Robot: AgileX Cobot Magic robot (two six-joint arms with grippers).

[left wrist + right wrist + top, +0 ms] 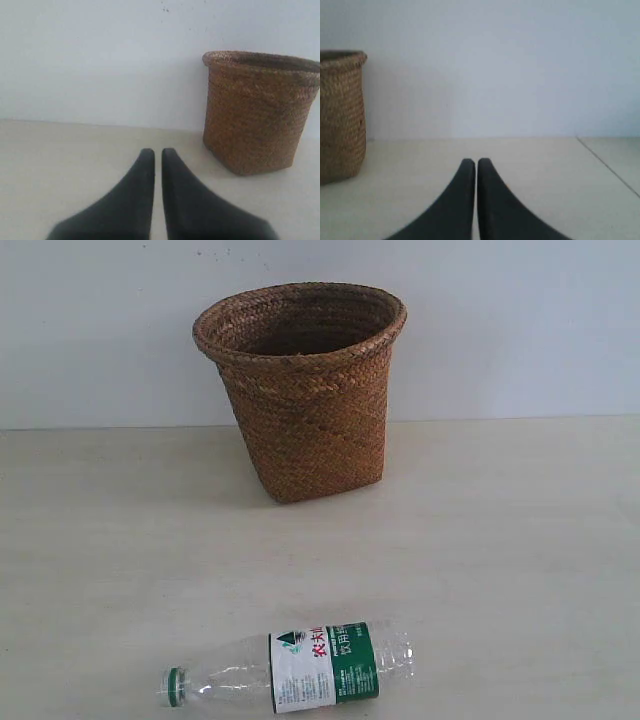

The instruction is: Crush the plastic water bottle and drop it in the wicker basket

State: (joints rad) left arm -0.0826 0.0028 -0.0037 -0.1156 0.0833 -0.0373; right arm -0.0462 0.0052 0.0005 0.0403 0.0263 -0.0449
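Observation:
The plastic water bottle lies on its side near the table's front edge, green cap to the left, uncrushed. Behind it, by the wall, the brown wicker basket stands upright. Neither gripper shows in the exterior view. In the left wrist view my left gripper is shut with nothing in it, well above the table, and the wicker basket stands beyond it to one side. My right gripper is shut and empty as well, with the wicker basket at the frame's edge. Neither wrist view shows the bottle.
A pale wooden table carries both objects, and a plain white wall runs along its far edge. A seam in the table surface shows in the right wrist view.

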